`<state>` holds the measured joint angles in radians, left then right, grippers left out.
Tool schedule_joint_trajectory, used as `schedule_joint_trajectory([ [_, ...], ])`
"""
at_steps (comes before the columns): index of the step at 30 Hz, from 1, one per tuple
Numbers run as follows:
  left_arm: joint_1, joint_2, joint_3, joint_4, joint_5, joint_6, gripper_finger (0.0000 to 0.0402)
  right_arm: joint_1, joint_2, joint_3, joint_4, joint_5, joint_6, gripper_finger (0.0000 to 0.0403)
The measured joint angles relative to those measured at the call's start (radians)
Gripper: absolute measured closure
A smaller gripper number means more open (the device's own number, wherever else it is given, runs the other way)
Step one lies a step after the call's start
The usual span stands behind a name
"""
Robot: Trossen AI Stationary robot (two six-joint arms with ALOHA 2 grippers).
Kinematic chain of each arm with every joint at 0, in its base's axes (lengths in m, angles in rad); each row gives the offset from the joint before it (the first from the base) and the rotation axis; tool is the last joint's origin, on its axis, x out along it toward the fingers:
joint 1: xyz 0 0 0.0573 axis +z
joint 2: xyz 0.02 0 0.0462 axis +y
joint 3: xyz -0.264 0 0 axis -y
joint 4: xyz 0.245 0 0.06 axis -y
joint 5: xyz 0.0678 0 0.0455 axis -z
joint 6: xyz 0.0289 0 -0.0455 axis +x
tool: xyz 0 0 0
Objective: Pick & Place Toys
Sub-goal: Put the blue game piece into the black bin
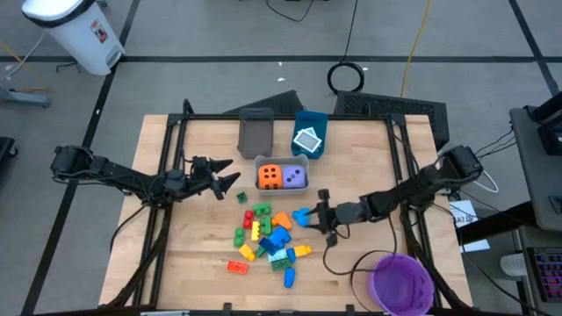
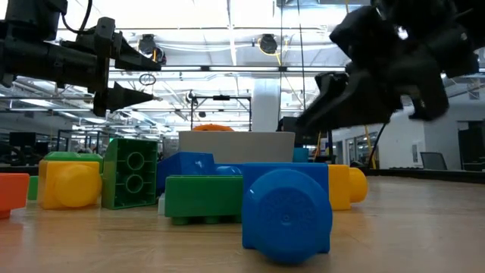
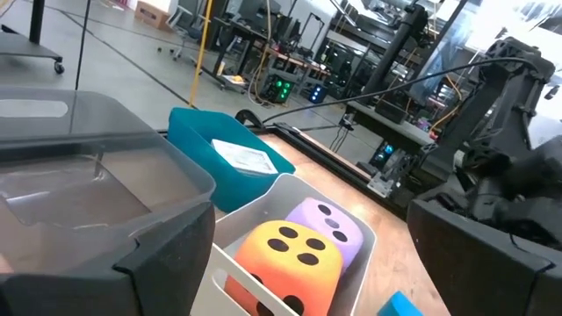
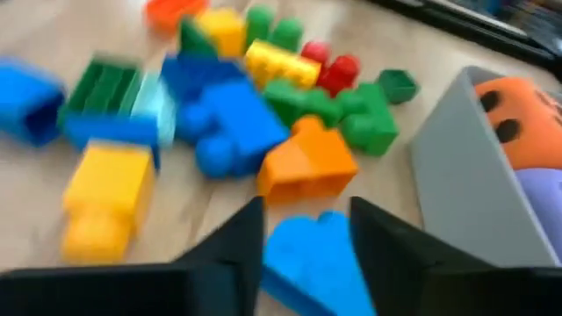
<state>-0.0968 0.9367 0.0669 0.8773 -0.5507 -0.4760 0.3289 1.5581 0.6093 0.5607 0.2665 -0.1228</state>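
Note:
Several red, yellow, green, blue and orange bricks lie in a loose pile on the wooden table; they also show in the low view. An orange die and a purple die sit in a small grey bin. A white-teal tile lies in the blue bin. My right gripper is at the pile's right edge, partly open near a blue brick. My left gripper is open and empty, just left of the dice bin. My right gripper holds nothing between its two fingers. The fingers come from the table's right side, slanting down. The brick lies on the table.
A dark grey bin stands left of the blue bin at the table's far side. A round purple bowl stands at the near right corner, with a black cable beside it. Bare wood lies left of the pile.

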Motion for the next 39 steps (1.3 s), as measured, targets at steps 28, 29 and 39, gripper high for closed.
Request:
schedule_joint_trajectory([
  [28,0.0,0.0,0.0,-0.013,0.0,-0.004,0.0023,-0.084,0.149,0.099,-0.207,0.041,0.344,0.0009],
  [29,0.0,0.0,0.0,-0.013,0.0,-0.004,0.0023,-0.098,0.154,0.099,-0.203,0.032,0.363,0.0009],
  [39,0.0,0.0,0.0,-0.018,0.0,0.0,0.0023,-0.153,0.156,0.099,-0.182,-0.138,0.375,0.0071],
])
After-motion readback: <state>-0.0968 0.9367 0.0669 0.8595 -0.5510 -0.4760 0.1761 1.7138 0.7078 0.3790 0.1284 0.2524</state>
